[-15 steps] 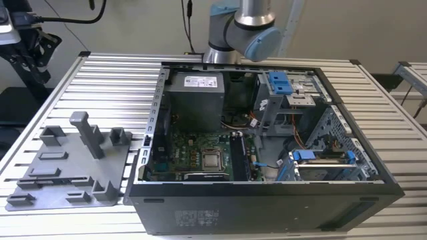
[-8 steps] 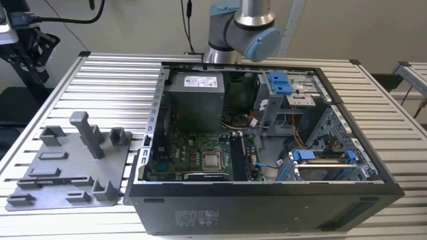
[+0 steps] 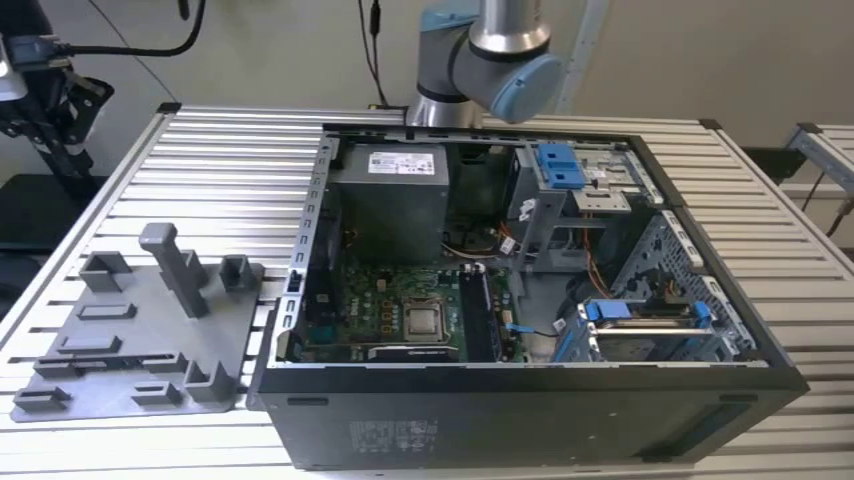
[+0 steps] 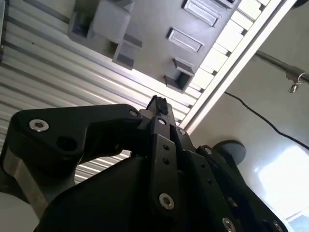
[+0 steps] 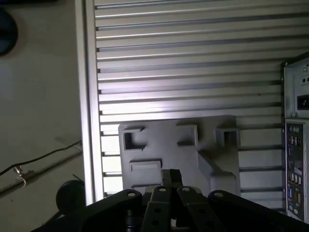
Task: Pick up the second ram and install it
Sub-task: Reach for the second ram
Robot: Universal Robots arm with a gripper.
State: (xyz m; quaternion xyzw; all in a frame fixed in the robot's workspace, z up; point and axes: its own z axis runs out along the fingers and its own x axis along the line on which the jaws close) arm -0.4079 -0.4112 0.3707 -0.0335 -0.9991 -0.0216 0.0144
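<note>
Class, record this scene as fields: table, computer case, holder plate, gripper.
table: slatted metal
computer case: open, motherboard exposed, on the table
holder plate: grey, upright blocks, on the table at the exterior view's left of the computer case
gripper: shut, holding nothing, pointed toward the holder plate in the first wrist view

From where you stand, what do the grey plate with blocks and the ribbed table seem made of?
The grey plate looks like plastic: matte, uniform grey, its blocks the same colour. The table looks like bare aluminium: silvery slats with soft glare. Neither is certain.
</note>
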